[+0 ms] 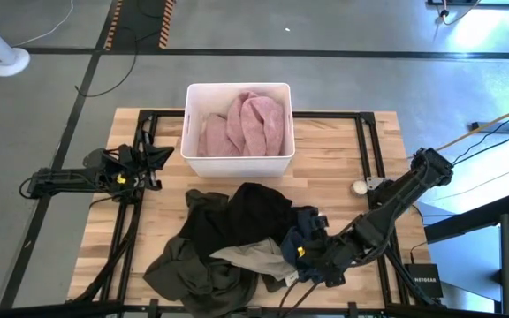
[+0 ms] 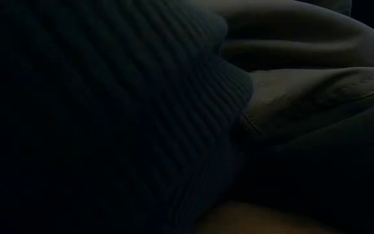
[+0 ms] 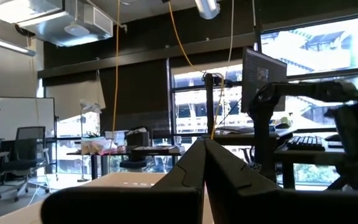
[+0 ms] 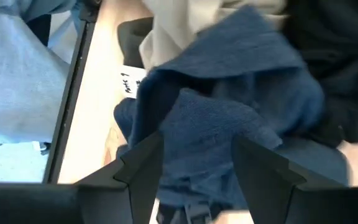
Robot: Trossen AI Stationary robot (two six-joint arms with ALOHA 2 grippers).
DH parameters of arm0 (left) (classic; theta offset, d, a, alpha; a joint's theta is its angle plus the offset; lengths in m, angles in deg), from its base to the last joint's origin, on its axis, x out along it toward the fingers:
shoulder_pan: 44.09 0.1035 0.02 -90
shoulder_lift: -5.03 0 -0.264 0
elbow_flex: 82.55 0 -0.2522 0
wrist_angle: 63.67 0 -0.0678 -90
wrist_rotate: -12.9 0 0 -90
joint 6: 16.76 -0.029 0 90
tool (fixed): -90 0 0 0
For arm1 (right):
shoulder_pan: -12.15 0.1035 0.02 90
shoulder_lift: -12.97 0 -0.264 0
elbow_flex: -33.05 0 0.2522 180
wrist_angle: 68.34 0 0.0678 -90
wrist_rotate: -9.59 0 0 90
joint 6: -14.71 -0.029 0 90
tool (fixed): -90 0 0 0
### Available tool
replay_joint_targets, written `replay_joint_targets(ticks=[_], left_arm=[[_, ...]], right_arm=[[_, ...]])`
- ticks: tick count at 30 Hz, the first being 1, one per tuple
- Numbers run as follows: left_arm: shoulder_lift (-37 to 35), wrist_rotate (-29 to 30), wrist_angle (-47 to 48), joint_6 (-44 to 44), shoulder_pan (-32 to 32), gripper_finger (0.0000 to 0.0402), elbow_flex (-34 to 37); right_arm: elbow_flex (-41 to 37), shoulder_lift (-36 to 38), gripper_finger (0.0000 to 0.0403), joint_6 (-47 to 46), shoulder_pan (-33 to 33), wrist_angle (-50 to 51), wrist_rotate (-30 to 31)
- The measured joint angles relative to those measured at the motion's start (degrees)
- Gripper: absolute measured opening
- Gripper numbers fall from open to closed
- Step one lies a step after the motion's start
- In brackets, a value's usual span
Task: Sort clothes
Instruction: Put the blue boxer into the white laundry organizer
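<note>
The right gripper (image 1: 312,258) is above the front-right edge of the desk (image 1: 387,150) with its fingers part open over a fold of the navy garment (image 4: 229,118), looks like it's lining up a grab to peel it off the pile. The black (image 1: 246,212), olive-green (image 1: 193,269) and beige (image 1: 250,256) pieces sit heaped along the front edge, while the pink one (image 1: 246,124) is already in the white bin (image 1: 237,163) at the back edge. The left gripper (image 1: 153,157) is parked near the left edge, fingers pressed together, probably just staying out of the way.

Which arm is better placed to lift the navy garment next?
Right. The right claw is already at the pile's right edge, fingers open above the navy garment. The left claw waits at the table's left edge, away from the pile, fingers together.
</note>
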Motion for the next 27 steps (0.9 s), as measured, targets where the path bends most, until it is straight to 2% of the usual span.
replay_joint_targets(ticks=[4, 13, 21, 27], left_arm=[[0.0, 0.0, 0.0, -0.3, 0.0, 0.0000, 0.0], [0.0, 0.0, 0.1, 0.3, 0.0, 0.0000, 0.0], [0.0, 0.0, 0.1, 0.4, 0.0, 0.0000, 0.0], [0.0, 0.0, 0.1, 0.4, 0.0, 0.0000, 0.0]], right_arm=[[-4.2, 0.0, 0.0204, 2.9, -0.1, -5.9, 1.8], [-8.3, 0.0, 0.0204, 7.2, -1.4, -6.9, 11.2], [-15.8, 0.0, 0.0204, 9.1, -6.9, -12.1, 7.5], [-17.1, 0.0, 0.0205, 9.5, -8.0, -13.0, 7.0]])
